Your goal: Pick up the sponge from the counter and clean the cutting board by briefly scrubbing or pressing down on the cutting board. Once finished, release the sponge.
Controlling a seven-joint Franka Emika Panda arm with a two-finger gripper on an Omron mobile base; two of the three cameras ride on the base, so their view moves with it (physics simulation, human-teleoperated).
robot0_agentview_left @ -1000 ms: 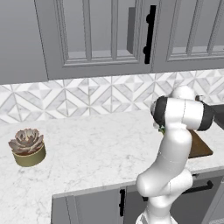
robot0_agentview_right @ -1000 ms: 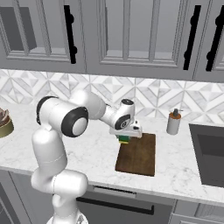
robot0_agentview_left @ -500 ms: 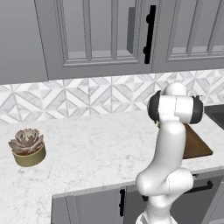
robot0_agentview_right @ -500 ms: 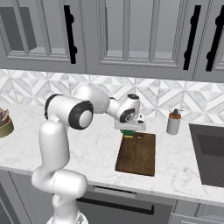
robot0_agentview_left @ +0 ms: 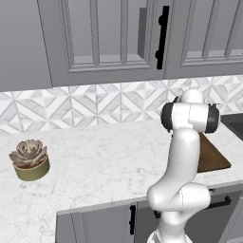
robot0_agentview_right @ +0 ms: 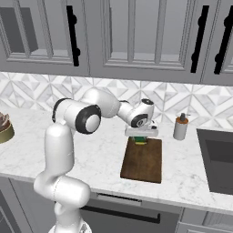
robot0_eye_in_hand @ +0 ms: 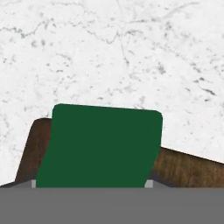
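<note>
Since the sponge is likely soft and light, you keep the gripper closed across its sides, pressing onto the cutting board directly beneath.

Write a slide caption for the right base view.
Gripper holds the sponge at the cutting board's far end.

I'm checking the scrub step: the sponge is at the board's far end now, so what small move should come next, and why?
Probably press straight down, then rub briefly. In the right base view the gripper holds the sponge at the far edge of the cutting board, and the hand view shows the green face over the board's corner with counter beyond. Contact cannot be confirmed.
</note>
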